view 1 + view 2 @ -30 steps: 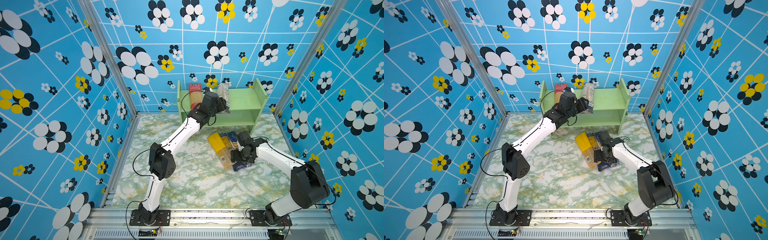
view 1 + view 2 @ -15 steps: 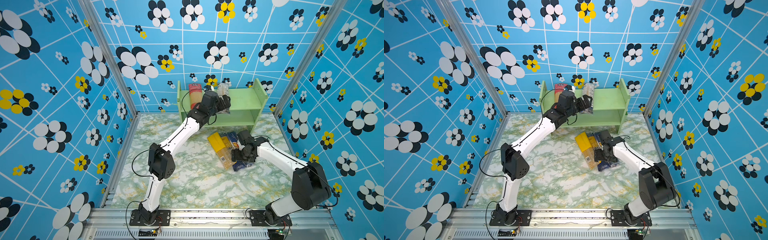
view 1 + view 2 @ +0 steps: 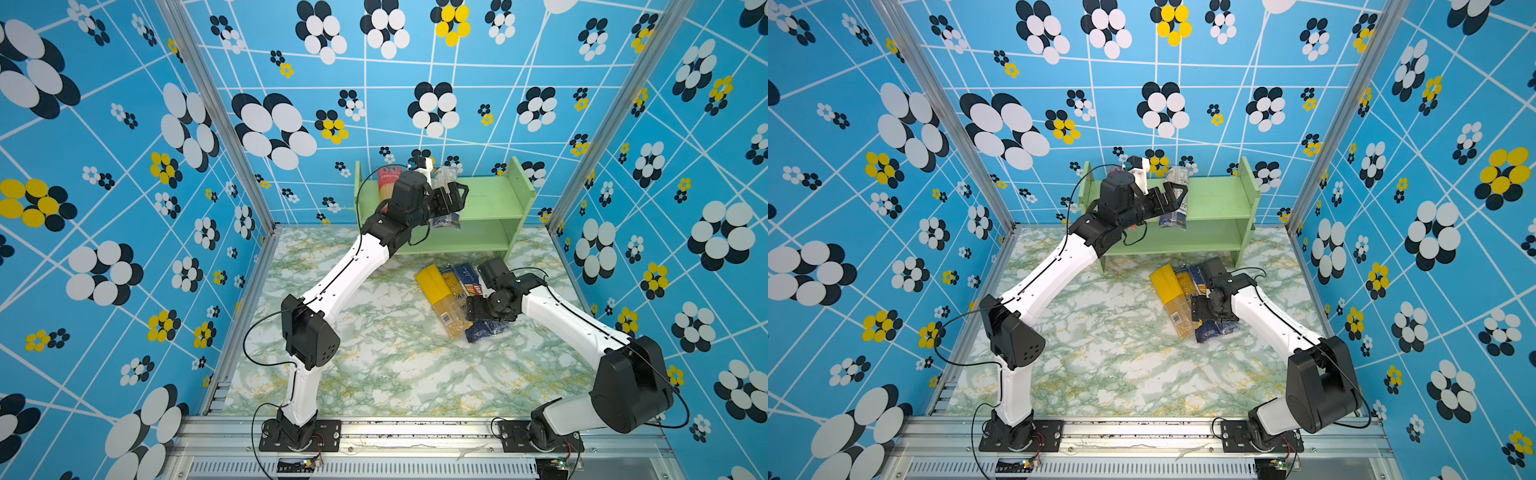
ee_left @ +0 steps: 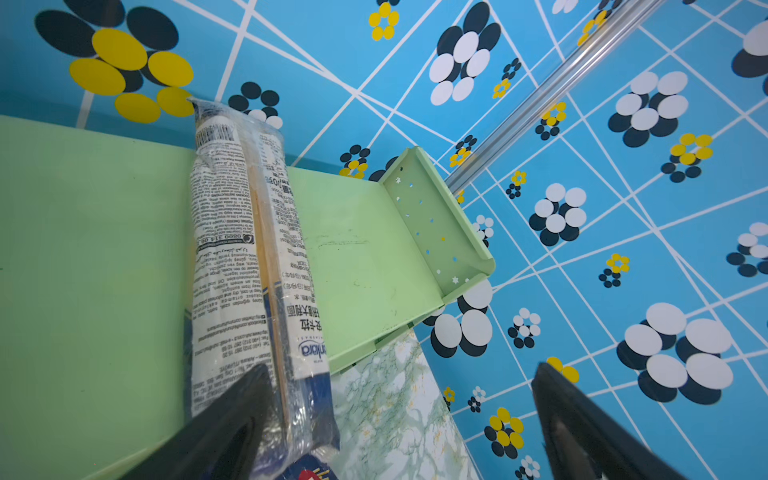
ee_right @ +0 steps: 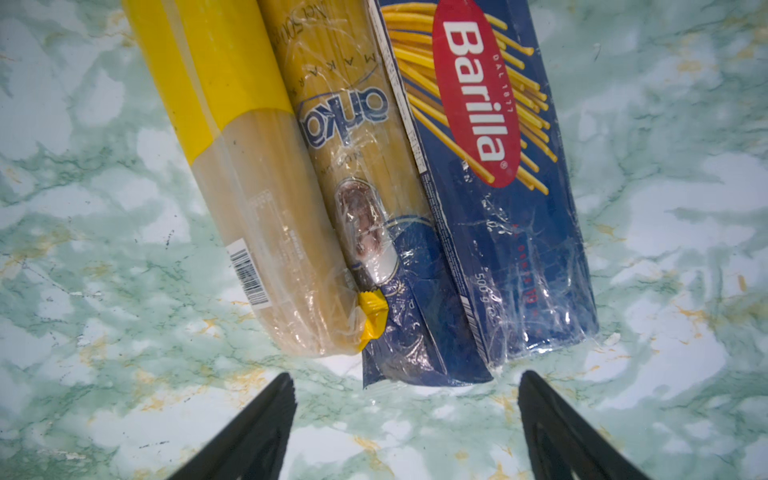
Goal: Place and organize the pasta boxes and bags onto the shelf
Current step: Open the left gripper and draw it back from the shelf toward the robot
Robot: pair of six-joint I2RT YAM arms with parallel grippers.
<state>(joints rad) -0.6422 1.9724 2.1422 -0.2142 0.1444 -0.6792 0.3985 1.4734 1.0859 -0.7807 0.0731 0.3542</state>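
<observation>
Shelf: light green shelf (image 3: 490, 199) with two tiers and peg-holed side panels, standing at the back edge of the table (image 3: 374, 365), right of its middle.
Clear bag: the clear bag (image 4: 245, 249) has a white printed label and a dark blue end. It lies front to back across the top tier, at about the tier's middle. The blue end hangs over the shelf's front edge in both top views (image 3: 445, 220) (image 3: 1173, 216).
Red bag: the red bag (image 3: 387, 187) lies at the left end of the top tier, partly hidden by the left arm.
Left gripper: the left gripper (image 4: 399, 372) is spread wide at the clear bag's front end. One finger (image 4: 232, 415) covers that end and the other is well apart; nothing is clamped.
Table packs: the yellow bag (image 5: 232, 124), blue-ended bag (image 5: 365, 166) and Barilla box (image 5: 490, 166) lie side by side, touching, in front of the shelf in the table's right half.
Right gripper: the right gripper (image 5: 406, 377) is wide and holds nothing, hovering just off the near ends of the blue-ended bag and box.
In the way: in a top view the right gripper (image 3: 473, 307) hides part of the box.
Lower tier: bare green board.
</observation>
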